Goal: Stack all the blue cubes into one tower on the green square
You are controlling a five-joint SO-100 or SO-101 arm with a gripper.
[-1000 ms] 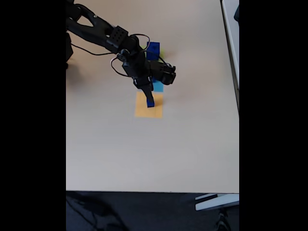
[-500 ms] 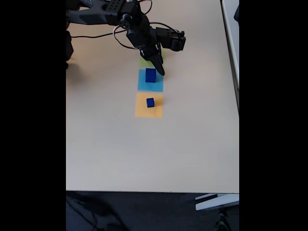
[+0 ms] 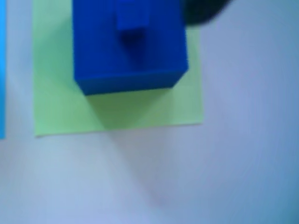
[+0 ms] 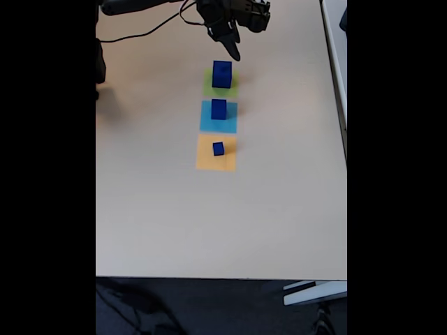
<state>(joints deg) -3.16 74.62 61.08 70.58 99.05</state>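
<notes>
In the fixed view a large blue cube [image 4: 222, 74] stands on the green square [image 4: 211, 89], with what looks like a tiny blue cube on top of it. The wrist view shows this close up: the large cube [image 3: 128, 56] on the green square [image 3: 117, 109], the tiny cube [image 3: 133, 23] on its top face. A medium blue cube [image 4: 218, 108] sits on the light-blue square. A small blue cube [image 4: 218, 148] rests on the orange square. My gripper [image 4: 232, 50] hangs just beyond the green square, fingers half open and holding nothing.
The light-blue square [image 4: 208, 124] and orange square [image 4: 206, 160] lie in a line below the green one. A black cable [image 4: 150, 29] trails from the arm at the top. The table's right edge [image 4: 334, 84] runs close by. Bare tabletop spreads below the squares.
My gripper has drawn back from the orange square, past the light-blue one, to beyond the green square. The small cube stays on the orange square.
</notes>
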